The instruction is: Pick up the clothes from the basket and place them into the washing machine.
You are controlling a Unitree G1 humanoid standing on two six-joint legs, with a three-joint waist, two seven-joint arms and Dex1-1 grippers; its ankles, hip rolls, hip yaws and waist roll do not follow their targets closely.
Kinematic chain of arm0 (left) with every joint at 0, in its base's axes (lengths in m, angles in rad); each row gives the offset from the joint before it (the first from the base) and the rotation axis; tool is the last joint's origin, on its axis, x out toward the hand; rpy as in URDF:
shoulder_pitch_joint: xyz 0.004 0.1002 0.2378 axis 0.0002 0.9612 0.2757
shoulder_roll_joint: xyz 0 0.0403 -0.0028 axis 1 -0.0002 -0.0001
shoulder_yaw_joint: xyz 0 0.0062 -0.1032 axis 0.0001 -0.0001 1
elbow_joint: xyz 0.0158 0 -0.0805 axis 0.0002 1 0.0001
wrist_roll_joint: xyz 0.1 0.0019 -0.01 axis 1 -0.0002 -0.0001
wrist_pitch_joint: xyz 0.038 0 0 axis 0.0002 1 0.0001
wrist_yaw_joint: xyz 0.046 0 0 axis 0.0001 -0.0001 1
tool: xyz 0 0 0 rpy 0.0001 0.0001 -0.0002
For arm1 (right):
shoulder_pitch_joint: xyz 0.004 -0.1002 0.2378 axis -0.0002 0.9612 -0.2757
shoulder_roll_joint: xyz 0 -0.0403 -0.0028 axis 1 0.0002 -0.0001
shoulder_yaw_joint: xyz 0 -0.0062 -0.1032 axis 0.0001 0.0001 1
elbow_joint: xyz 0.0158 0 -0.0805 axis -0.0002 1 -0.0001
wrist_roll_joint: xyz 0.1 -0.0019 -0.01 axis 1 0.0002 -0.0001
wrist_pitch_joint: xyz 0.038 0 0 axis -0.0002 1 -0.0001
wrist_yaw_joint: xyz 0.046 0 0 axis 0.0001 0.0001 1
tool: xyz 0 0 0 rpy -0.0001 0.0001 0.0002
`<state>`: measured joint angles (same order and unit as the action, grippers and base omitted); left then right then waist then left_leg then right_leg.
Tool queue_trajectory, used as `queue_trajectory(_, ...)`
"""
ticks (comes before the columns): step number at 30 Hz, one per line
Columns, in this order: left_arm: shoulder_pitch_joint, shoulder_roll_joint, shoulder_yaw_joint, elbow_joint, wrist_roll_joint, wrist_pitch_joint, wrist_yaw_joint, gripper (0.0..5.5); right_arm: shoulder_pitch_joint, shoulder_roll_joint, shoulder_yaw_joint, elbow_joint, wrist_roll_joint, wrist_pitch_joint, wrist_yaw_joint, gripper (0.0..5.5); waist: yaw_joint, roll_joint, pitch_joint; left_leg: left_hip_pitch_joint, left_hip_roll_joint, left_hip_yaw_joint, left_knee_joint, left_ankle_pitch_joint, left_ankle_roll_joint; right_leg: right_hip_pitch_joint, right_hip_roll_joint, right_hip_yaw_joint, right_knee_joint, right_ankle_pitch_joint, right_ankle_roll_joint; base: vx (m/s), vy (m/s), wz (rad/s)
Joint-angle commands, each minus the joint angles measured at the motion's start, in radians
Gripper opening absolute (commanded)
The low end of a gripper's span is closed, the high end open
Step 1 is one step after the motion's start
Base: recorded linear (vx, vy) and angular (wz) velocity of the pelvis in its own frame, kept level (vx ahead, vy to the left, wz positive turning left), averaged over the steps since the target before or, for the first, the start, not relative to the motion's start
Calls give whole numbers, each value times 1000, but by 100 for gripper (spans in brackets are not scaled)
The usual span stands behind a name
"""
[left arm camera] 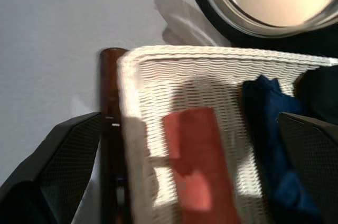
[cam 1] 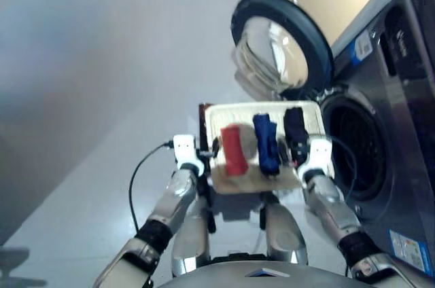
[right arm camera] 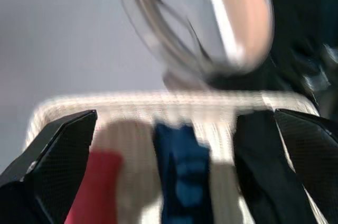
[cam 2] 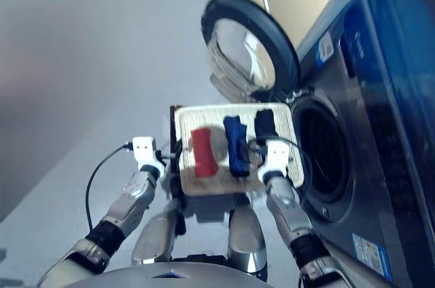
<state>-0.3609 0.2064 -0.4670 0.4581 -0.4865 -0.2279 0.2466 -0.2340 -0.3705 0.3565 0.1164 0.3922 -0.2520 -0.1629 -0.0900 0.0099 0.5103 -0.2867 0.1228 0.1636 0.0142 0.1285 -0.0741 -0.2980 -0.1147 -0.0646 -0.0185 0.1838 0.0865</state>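
The floor [cam 1: 102, 64] is smooth, pale grey and shiny. Above it sits the wide cream-white woven basket [cam 1: 221, 115], right next to the big dark grey washing machine [cam 1: 401, 118], whose round glass door [cam 1: 279, 43] hangs open. Inside the basket lie three soft rolls side by side: coral-red [cam 1: 234, 149], navy blue [cam 1: 265, 142] and black [cam 1: 295, 133]. The left gripper [left arm camera: 174, 182] and right gripper [right arm camera: 179, 182] both hold their fingers wide apart, empty, near the basket.

The washing machine [cam 1: 380, 132] is cut off at the right edge, its drum [cam 1: 353, 149] interior too dark to read
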Motion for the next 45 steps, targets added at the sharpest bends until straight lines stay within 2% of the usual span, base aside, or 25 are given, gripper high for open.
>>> queue_trajectory(1,-67,-4,-23,-28,42,-74,76,550,-75,-20,30,-206,-70,-88,-34,550,-11,-43,10,-93,15,-59,228,-135,-18,-150,-37,37,321,-211,42,-141,-64,-156)
queue_trajectory(6,-188,-10,-46,-10,103,-78,159,550,-210,19,118,-290,-80,-106,-68,550,-29,-57,10,-279,34,-77,356,-164,-25,-325,-34,53,444,-240,38,-85,-45,36)
queue_trajectory(9,-285,-24,-56,57,106,-76,195,550,-350,92,221,-268,-72,-106,-79,550,-36,-62,10,-398,41,-84,427,-178,-28,-453,-24,66,520,-254,31,-97,-27,3)
queue_trajectory(15,-375,-21,-50,119,124,-73,237,550,-472,157,281,-248,-66,-116,-86,550,-44,-62,10,-540,47,-81,475,-181,-29,-603,-18,87,563,-251,29,-67,2,-63)
queue_trajectory(18,-390,-32,-50,149,107,-68,238,550,-488,168,288,-240,-63,-116,-87,550,-47,-63,10,-573,48,-82,483,-180,-30,-634,-17,89,570,-251,27,-19,-4,-17)
queue_trajectory(20,-413,-70,-42,219,29,-66,227,550,-498,178,302,-231,-62,-109,-91,550,-51,-64,10,-610,48,-89,493,-180,-31,-671,-13,94,579,-253,24,0,0,0)
queue_trajectory(25,-433,-95,-45,265,-60,-55,204,550,-522,182,310,-209,-59,-100,-100,550,-53,-62,10,-653,50,-91,506,-180,-32,-718,-6,100,598,-256,21,0,0,0)
queue_trajectory(31,-464,-117,-52,337,-79,-38,202,550,-541,181,319,-206,-40,-104,-104,550,-59,-64,10,-677,51,-98,508,-179,-36,-749,0,104,604,-257,19,17,-1,2)
queue_trajectory(32,-454,-126,-48,353,-101,-40,202,550,-530,185,327,-205,-35,-105,-106,550,-60,-64,10,-657,53,-102,521,-216,-42,-729,1,105,618,-294,23,102,3,1)
queue_trajectory(37,-481,-137,-39,419,-151,-31,191,550,-541,185,343,-214,-16,-109,-105,550,-67,-68,10,-677,56,-104,528,-215,-45,-750,6,110,621,-289,22,20,-3,3)
queue_trajectory(40,-499,-142,-40,470,-175,-13,178,550,-544,179,354,-227,-3,-108,-98,550,-70,-71,10,-687,57,-104,535,-214,-45,-757,7,111,626,-287,21,-35,0,-3)
queue_trajectory(41,-520,-138,-37,480,-178,-11,176,550,-558,177,354,-228,1,-109,-97,550,-72,-73,10,-712,56,-100,525,-179,-41,-784,9,115,613,-251,17,0,0,0)
queue_trajectory(42,-512,-140,-41,484,-183,-7,170,550,-546,179,358,-226,7,-108,-95,550,-71,-71,10,-688,59,-104,540,-217,-47,-760,10,114,630,-288,21,0,0,0)
queue_trajectory(43,-514,-139,-41,484,-183,-7,169,550,-548,179,357,-226,8,-108,-95,550,-71,-71,10,-689,59,-104,539,-215,-46,-762,10,114,628,-286,21,85,2,-50)
queue_trajectory(44,-516,-133,-43,488,-188,-4,160,518,-545,178,360,-228,10,-108,-94,550,-70,-71,10,-690,61,-106,545,-217,-47,-764,11,115,634,-288,20,0,0,0)
queue_trajectory(45,-521,-131,-42,485,-191,-6,161,367,-543,175,363,-227,15,-107,-90,550,-69,-70,10,-690,60,-105,543,-216,-47,-764,11,115,633,-287,21,-113,-7,-25)
